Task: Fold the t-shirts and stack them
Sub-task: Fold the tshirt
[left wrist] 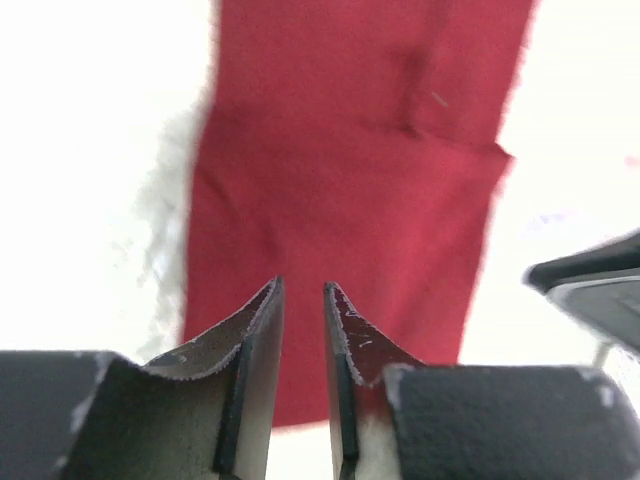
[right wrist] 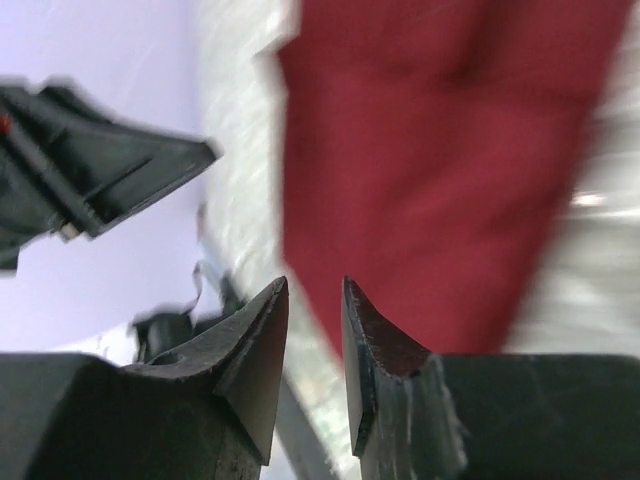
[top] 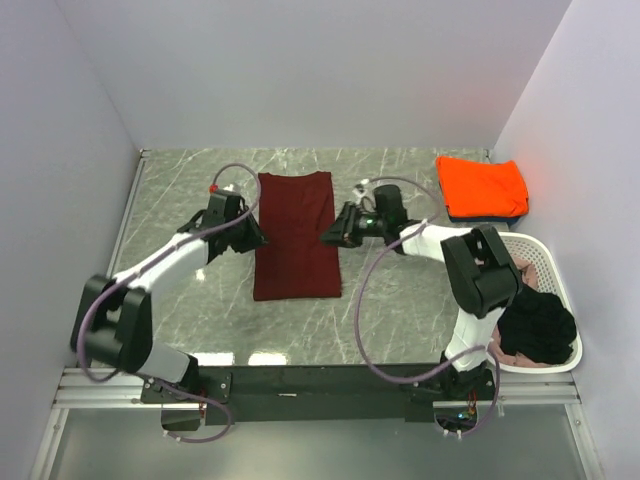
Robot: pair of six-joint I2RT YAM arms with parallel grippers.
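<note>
Maroon t-shirt [top: 296,238], folded to a long strip at mid-tabletop [top: 180,180], long axis running from near edge to far edge; left fingers [left wrist: 252,340] and right fingers [right wrist: 255,345] flank its long sides, equally near, both narrowly parted and empty

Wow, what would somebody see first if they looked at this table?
First, the long dark red t-shirt lying flat in the middle of the table, with the left arm and the right arm reaching in from either side. Next, the bright orange t-shirt, folded at the far right corner. A white basket by the right arm holds a black t-shirt.
</note>
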